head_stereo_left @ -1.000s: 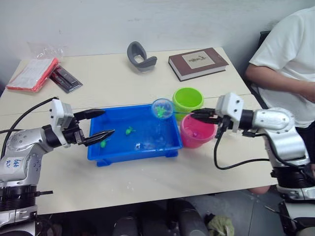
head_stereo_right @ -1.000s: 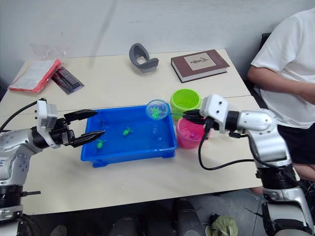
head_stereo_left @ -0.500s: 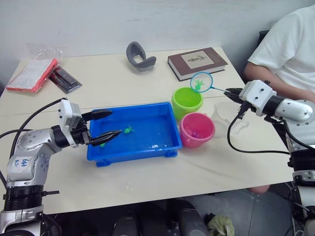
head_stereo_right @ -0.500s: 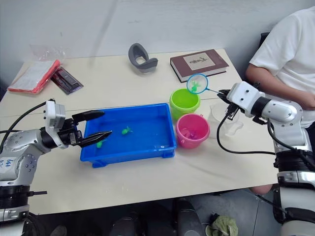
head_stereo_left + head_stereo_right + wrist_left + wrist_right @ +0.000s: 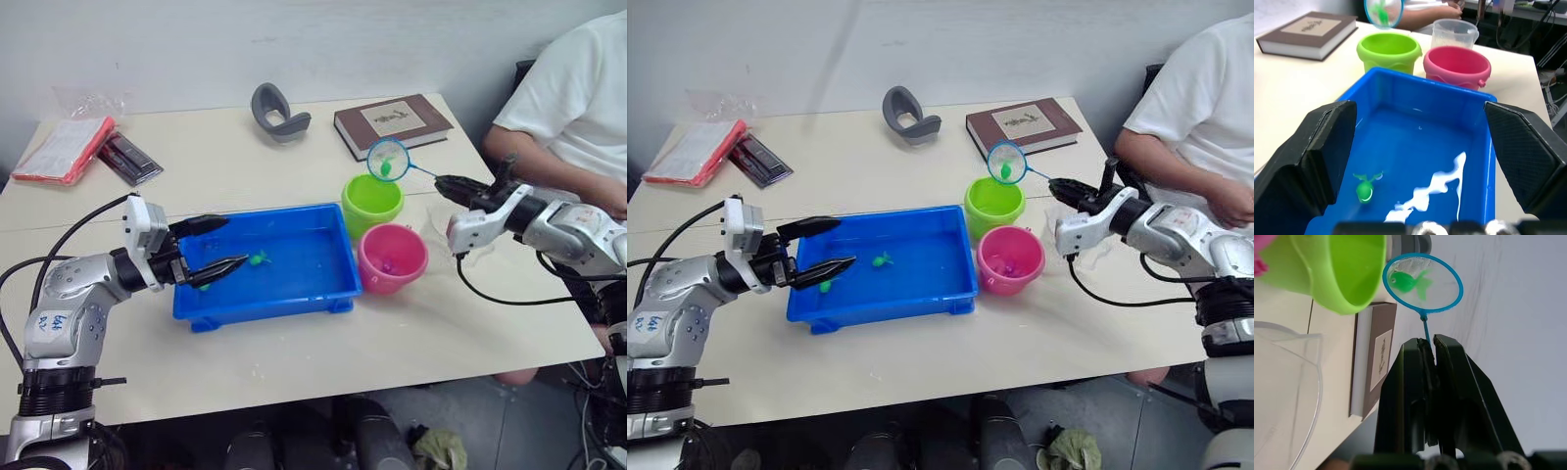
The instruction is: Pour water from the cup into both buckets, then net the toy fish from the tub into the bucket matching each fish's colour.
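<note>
pale and cream-coloured, the surface [image 5: 294,166] carries the blue tub [image 5: 333,279] in the middle, with the green bucket [image 5: 372,204] and pink bucket [image 5: 392,259] side by side just off its right end and the clear cup [image 5: 1455,33] beyond them.

the right gripper [image 5: 443,183] is clamped together on the thin handle of the net [image 5: 388,160]. the net's long axis runs roughly level, hoop end pointing to the robot's left, and the hoop hangs just above the far rim of the green bucket. 1 green fish [image 5: 1406,282] lies in its mesh.

the left gripper [image 5: 833,245] hovers over the tub's left end with its jaws spread apart, holding nothing. at least 2 green fish [image 5: 258,259] remain in the tub, and something small and pink seems to lie inside the pink bucket, though it is hard to make out.

the step in hand looks like delivering a green fish to the matching bucket. next, the hoop needs centring over the green bucket's mouth, then a roll of the wrist to tip the fish out.
</note>
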